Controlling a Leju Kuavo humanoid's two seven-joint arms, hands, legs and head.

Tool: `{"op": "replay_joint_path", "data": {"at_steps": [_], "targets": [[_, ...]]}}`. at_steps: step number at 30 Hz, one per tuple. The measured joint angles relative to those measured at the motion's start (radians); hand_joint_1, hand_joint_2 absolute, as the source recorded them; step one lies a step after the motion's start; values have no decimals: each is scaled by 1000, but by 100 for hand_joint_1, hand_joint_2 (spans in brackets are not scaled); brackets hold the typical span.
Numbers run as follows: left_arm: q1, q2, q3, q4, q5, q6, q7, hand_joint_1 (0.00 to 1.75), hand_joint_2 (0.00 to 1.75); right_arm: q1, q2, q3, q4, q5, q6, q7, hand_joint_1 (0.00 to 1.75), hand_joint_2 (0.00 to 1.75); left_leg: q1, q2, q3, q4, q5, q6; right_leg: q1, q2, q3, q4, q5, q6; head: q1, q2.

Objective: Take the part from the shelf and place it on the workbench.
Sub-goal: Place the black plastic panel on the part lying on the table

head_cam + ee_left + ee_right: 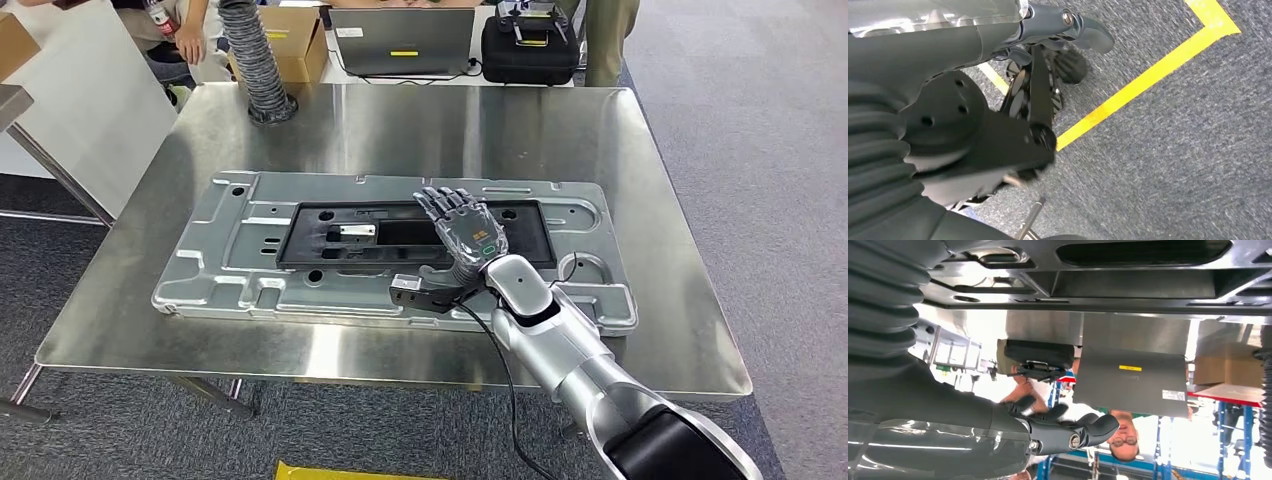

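The part, a large grey stamped metal panel (250,270) with a black frame (310,250) set in its middle, lies flat on the steel workbench (400,130). My right hand (462,228) hovers over the panel's right half with its fingers spread, holding nothing. In the right wrist view the panel (1098,270) lies just beyond the thumb (1088,432), with a gap between them. My left hand (1068,50) hangs over the carpet, its thumb out, with nothing in it.
At the bench's far edge are a black ribbed hose (255,60), a cardboard box (295,40), a laptop (400,40) and a black case (525,45). People stand behind the bench (185,40). Yellow tape (1148,75) marks the grey carpet.
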Motion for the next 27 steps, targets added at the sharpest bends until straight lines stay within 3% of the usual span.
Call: {"op": "replay_joint_path", "data": {"at_steps": [2, 3, 7, 9, 11, 12, 13, 14, 16, 18, 21, 23, 26, 27], "targets": [[-2, 0, 0, 0, 1, -1, 0, 0, 0, 2, 2, -5, 4, -18, -4, -12, 0, 0, -2, 0, 57, -120, 42, 9, 3, 1, 0, 4, -4, 7, 0, 0], [-3, 0, 0, 0, 2, -2, -1, 0, 0, 4, 3, -9, 5, -28, -5, -19, 0, 0, -4, 0, 69, -147, 45, 13, 4, 1, -1, 5, -5, 12, 1, 0], [-3, 0, -1, 0, 7, -6, -2, 0, 0, 21, 11, -31, 6, -98, 19, -72, 0, 0, -2, -2, 73, -159, 49, 35, 4, 1, -8, 22, -19, 33, 2, 0], [-5, 0, -1, 0, 8, -9, -3, 0, 0, 25, 13, -45, 4, -145, 50, -103, 0, 0, 0, -1, 74, -164, 52, 43, 0, 0, -49, 113, -73, 43, 4, 0], [-5, 0, -1, 0, 8, -12, -3, 0, 0, 32, 14, -56, 1, -185, 84, -126, 0, 0, 0, -1, 74, -164, 52, 46, -3, 0, -116, 253, -133, 49, 6, 0], [-5, 0, -1, 0, 8, -13, -3, 0, 0, 36, 15, -60, -1, -200, 97, -134, 0, 0, 0, -1, 74, -163, 52, 46, -4, 0, -138, 296, -143, 51, 6, 0], [-4, 0, -1, 0, 8, -15, -3, 0, 0, 39, 15, -63, -5, -209, 106, -139, 0, 0, -1, -1, 74, -163, 52, 46, -4, -1, -142, 300, -132, 50, 6, 0], [-4, 0, -1, 0, 9, -15, -4, 0, 0, 39, 15, -66, -11, -214, 111, -142, 0, 0, -1, -2, 74, -162, 51, 45, -4, -1, -124, 260, -103, 48, 6, 0], [-5, 0, -1, 0, 9, -16, -5, 0, 0, 31, 15, -71, -28, -218, 114, -142, 0, 0, -2, -3, 75, -159, 49, 41, -1, 0, -52, 110, -33, 39, 6, 0], [-5, 0, -1, 0, 11, -15, -7, 0, 0, 20, 16, -73, -46, -214, 115, -138, 0, 0, -5, -3, 74, -157, 46, 33, 4, 0, -8, 16, -3, 28, 5, 0], [-5, 0, -1, 0, 16, -9, -8, 0, 0, 8, 17, -72, -76, -196, 118, -119, 0, 0, -4, -2, 74, -157, 44, 17, 6, 0, -5, 2, 0, 15, 5, 0], [-5, 0, -1, 0, 19, -3, -9, 0, 0, -3, 18, -71, -101, -183, 122, -107, 0, 0, -3, -1, 58, -117, 16, 6, 1, -2, -1, -7, 5, 3, 3, 0], [-4, 0, -1, 0, 26, 1, -8, 0, 0, -16, 19, -70, -128, -169, 127, -98, 0, 0, -1, 0, -27, 70, -77, -5, 0, -4, 1, -9, 4, -5, 0, 0], [-3, 0, -1, 0, 28, 2, -5, 0, 0, -17, 20, -69, -137, -164, 129, -96, 0, 0, 0, 0, -51, 121, -92, -8, 1, -5, 2, -8, 4, -6, 0, 0]]}}
